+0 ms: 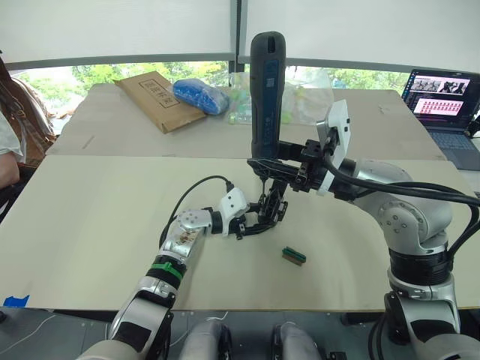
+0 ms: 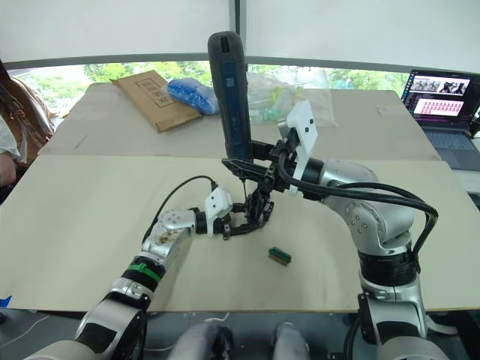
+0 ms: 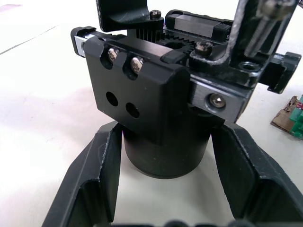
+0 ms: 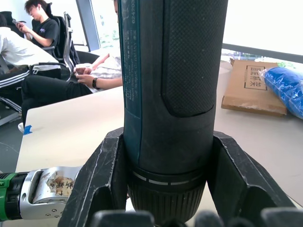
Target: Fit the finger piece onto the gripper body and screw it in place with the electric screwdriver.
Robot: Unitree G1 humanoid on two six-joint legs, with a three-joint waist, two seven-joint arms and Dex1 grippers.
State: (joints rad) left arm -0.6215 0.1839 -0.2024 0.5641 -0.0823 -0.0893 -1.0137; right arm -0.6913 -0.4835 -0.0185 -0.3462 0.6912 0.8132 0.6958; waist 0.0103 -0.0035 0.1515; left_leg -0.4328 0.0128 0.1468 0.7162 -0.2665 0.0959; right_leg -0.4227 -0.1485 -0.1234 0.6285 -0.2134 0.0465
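- Right now the gripper body stands on its round base near the middle of the pale table, linkages and rack on top.
- Left gripper has its two black fingers spread to either side of that round base; the left wrist view shows them close alongside it, and whether they actually press on it I cannot tell.
- Directly above, the electric screwdriver stands upright, rounded end up, its thin bit pointing down onto the top of the gripper body.
- Right gripper is clamped on the screwdriver's lower barrel, one finger on each side of it.
- Left wrist view picks up the metal bit coming down beside the assembly's bracket, plus screw heads and gear teeth that the head views are too far off to show.
- Just beside the gripper body, on the robot's right, a small green block lies on the table.
- Farther back, a second table carries a flat cardboard box, a blue bundle and clear plastic bags.
- At the far right an open laptop shows a lit screen; windows with greenery run behind.
- Right wrist view looks the other way: people seated on chairs beyond the table edge.
- One person's sleeve sits at the left edge of the head views.
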